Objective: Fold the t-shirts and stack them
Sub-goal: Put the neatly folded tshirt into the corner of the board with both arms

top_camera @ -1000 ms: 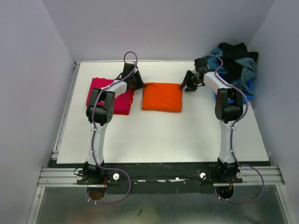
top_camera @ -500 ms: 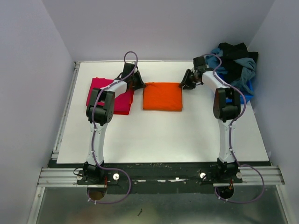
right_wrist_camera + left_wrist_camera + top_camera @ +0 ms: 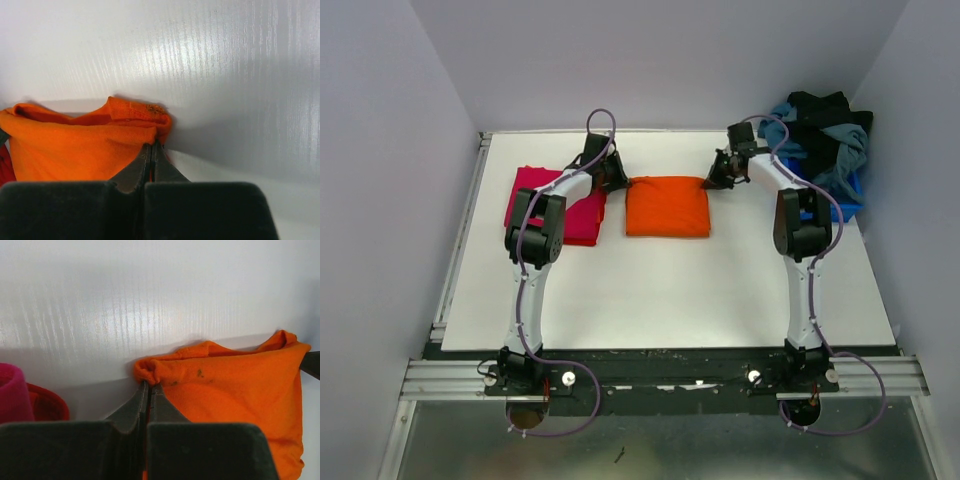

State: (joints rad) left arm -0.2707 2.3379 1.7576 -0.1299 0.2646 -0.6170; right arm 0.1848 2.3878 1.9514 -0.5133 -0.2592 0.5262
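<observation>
White counter point(image 3: 670, 290) open toward its near edge, orange t-shirt point(image 3: 667, 207) folded near the far edge, far corners pinched by left end effector point(image 3: 619, 182) and right end effector point(image 3: 712, 182), pink t-shirt point(image 3: 535, 195) just leftward.

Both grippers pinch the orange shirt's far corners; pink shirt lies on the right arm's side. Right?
No: the pink shirt lies on the left arm's side, per the top external view. The left gripper and right gripper do pinch the orange shirt at its far corners.
</observation>
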